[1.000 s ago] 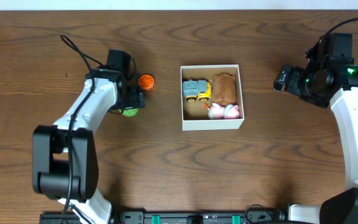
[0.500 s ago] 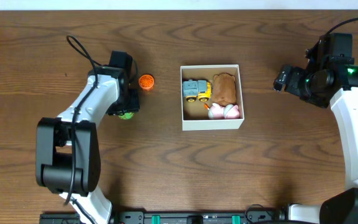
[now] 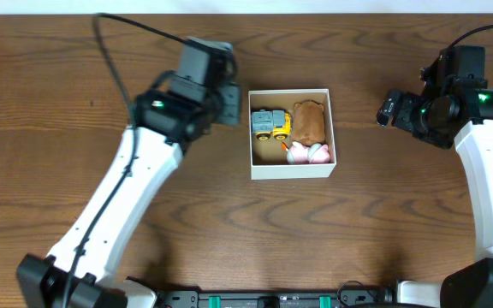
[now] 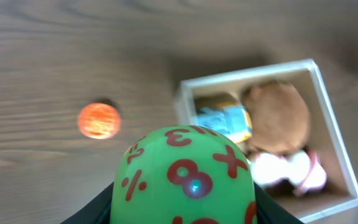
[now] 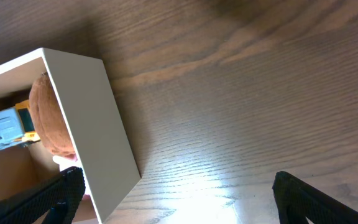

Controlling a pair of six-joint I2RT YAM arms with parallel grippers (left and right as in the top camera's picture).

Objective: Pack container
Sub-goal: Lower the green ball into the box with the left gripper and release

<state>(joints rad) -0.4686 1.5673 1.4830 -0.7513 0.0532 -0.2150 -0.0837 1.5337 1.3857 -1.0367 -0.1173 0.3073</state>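
Overhead, centre frame: white-walled square cardboard box (image 3: 294, 169) holding three toys (image 3: 270, 124). Left fingers (image 4: 98, 208) clamped on green numbered ball (image 4: 183, 177) beside it; small orange ball (image 4: 99, 120) loose on table (image 3: 229, 231). Right fingers (image 5: 48, 202) apart, idle.

Overhead view: even, bright light; soft shadows beside the container (image 3: 291, 169). Left wrist view: blurred behind the sharp held ball, tabletop (image 4: 42, 56) grain smeared. Right wrist view: sharp; white glare patch on tabletop.

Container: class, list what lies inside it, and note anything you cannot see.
Inside the container lie a truck, a brown plush and a pink-and-white toy. They cover the floor beneath them; an orange piece by the toy is too hidden to name.
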